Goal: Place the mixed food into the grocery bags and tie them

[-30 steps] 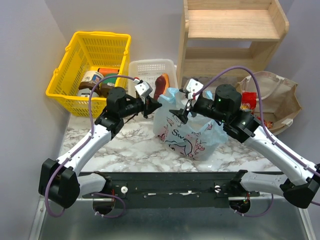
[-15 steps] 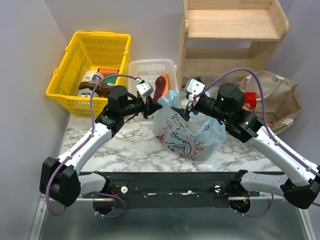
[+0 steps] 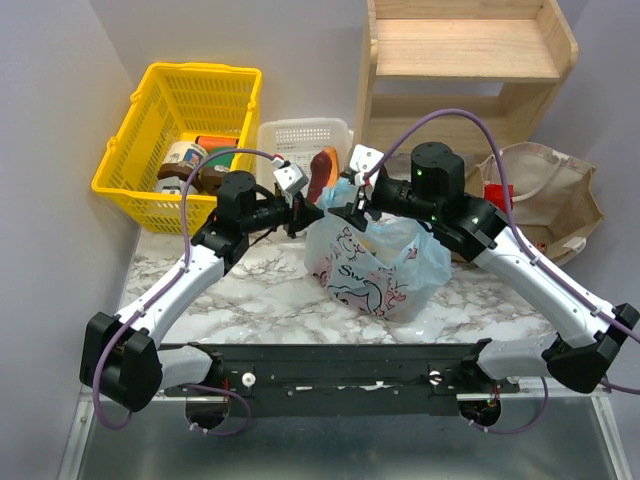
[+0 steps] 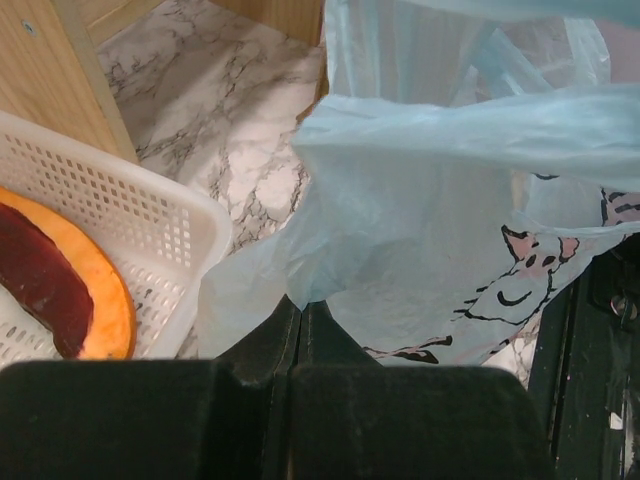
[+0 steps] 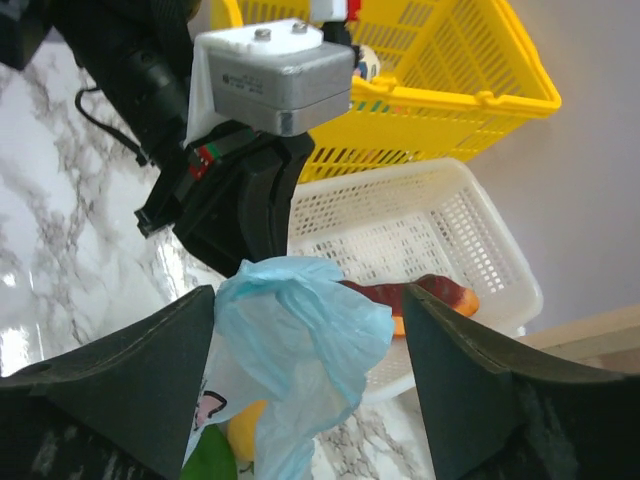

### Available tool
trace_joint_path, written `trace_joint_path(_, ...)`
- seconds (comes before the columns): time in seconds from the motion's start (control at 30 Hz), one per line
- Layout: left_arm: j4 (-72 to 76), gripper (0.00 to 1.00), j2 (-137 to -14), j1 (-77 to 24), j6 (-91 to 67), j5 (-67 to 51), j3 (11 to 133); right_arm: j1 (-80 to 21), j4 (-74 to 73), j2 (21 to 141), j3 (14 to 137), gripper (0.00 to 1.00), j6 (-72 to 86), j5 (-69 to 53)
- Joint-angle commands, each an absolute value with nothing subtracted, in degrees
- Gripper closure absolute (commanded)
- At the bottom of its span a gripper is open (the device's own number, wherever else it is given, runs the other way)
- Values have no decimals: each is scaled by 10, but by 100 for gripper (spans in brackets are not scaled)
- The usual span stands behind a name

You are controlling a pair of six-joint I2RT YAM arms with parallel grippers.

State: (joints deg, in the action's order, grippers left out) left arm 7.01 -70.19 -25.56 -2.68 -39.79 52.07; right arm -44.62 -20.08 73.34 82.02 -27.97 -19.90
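Observation:
The light-blue grocery bag with cartoon prints stands on the marble top between both arms. My left gripper is shut on the bag's left top edge; in the left wrist view its closed tips pinch the blue film. My right gripper is open, its jaws standing on either side of a bunched upright flap of the bag without squeezing it. A yellow fruit and a green one show inside the bag. The tan bag lies at the right with a red packet in its mouth.
A yellow mesh basket with jars stands at the back left. Beside it a white slotted tray holds a purple-and-orange wedge. A wooden shelf rises behind the bags.
My right gripper has swung left over the bag's top, close to the left gripper, and now straddles the raised flap, with its jaws a little narrower. The left arm has stayed put.

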Motion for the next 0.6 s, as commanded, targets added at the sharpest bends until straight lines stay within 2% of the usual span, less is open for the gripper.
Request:
trace_joint_path(0.0, 57, 100, -692, -252, -17, -412, 537, -446, -240, 741, 845, 30, -274, -229)
trace_joint_path(0.07, 56, 100, -691, -252, -16, -412, 536, -446, -240, 740, 845, 51, -269, -227)
trace_joint_path(0.13, 52, 99, -689, -252, -18, -410, 538, -446, -239, 739, 847, 82, -258, -215)
trace_joint_path(0.17, 48, 94, -686, -252, -18, -405, 538, -446, -238, 739, 850, 89, -255, -209)
trace_joint_path(0.2, 44, 84, -682, -252, -17, -403, 540, -446, -238, 739, 854, 94, -251, -202)
trace_joint_path(0.23, 34, 58, -678, -252, -14, -399, 541, -445, -236, 740, 857, 99, -243, -186)
trace_joint_path(0.33, 20, 24, -652, -252, -7, -386, 545, -439, -236, 740, 868, 99, -229, -160)
trace_joint_path(0.37, 19, 16, -644, -252, -6, -384, 547, -437, -236, 740, 871, 99, -225, -160)
trace_joint_path(0.43, 15, 7, -621, -252, -4, -383, 554, -430, -236, 739, 878, 99, -215, -162)
trace_joint_path(0.5, 15, 2, -605, -252, -3, -385, 563, -428, -235, 740, 883, 99, -207, -161)
trace_joint_path(0.57, 26, 1, -600, -252, -5, -399, 578, -427, -236, 741, 887, 99, -198, -163)
